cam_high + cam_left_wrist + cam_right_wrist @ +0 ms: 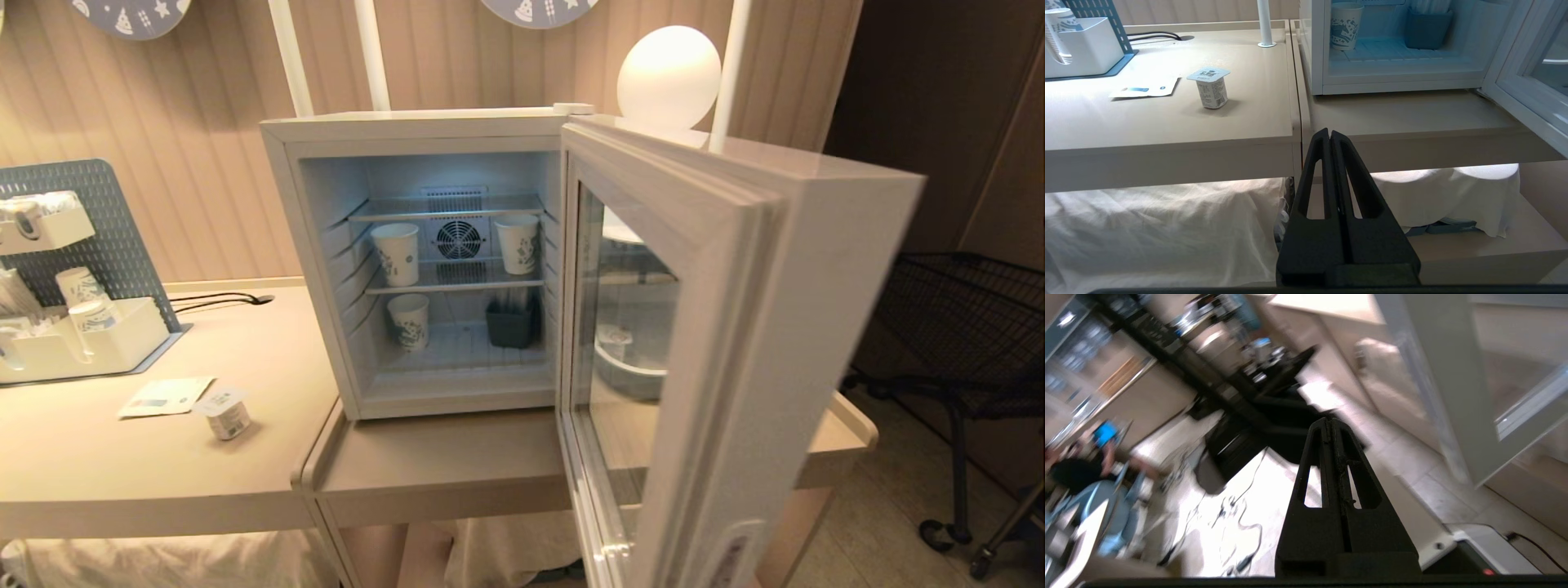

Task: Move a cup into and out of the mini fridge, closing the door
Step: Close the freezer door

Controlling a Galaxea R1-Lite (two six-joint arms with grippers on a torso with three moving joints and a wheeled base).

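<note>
The cup [225,412], a squat white tub with a flat foil lid, stands on the left table beside a paper card; the left wrist view shows the cup [1210,86] upright. The mini fridge [424,261] sits on the lower table with its door [653,359] swung wide open toward me on the right. My left gripper [1329,131] is shut and empty, low in front of the table edge, well short of the cup. My right gripper [1329,419] is shut and empty, pointing away at the floor and room beside the open door [1437,375]. Neither arm shows in the head view.
Three taller paper cups [397,253] and a dark bin [512,324] stand on the fridge shelves. A white organiser [73,343] with cups on a blue pegboard sits far left. A black wire cart [963,335] stands right of the door. White cloth [1159,228] hangs under the tables.
</note>
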